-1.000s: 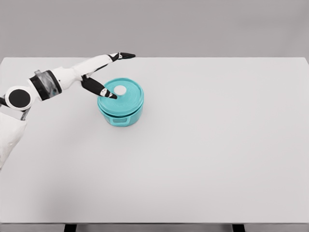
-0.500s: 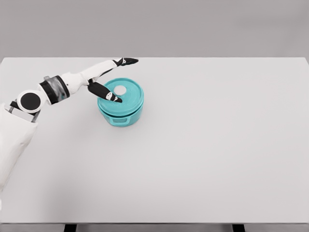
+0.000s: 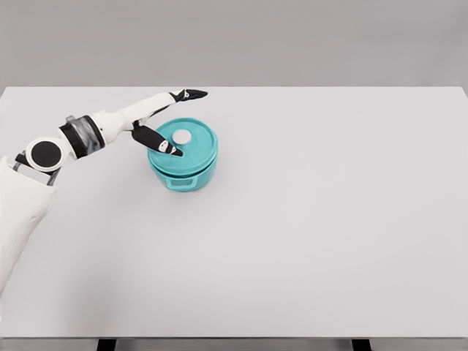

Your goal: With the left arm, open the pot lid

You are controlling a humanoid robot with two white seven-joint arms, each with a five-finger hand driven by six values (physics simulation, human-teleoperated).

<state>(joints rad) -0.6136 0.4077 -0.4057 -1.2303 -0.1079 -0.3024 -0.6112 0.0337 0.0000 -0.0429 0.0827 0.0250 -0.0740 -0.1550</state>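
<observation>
Bright, even, diffuse light; soft faint shadows, slightly blurry render

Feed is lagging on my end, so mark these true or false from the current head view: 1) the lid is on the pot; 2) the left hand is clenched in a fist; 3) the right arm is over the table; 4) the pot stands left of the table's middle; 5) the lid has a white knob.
1) The lid is on the teal pot: true.
2) The left hand is clenched in a fist: false. Its fingers are spread, the thumb over the lid's near-left part and the others reaching past the pot's far side.
3) The right arm is over the table: false. It is not in view.
4) The pot stands left of the table's middle: true.
5) The lid has a white knob: true.
</observation>
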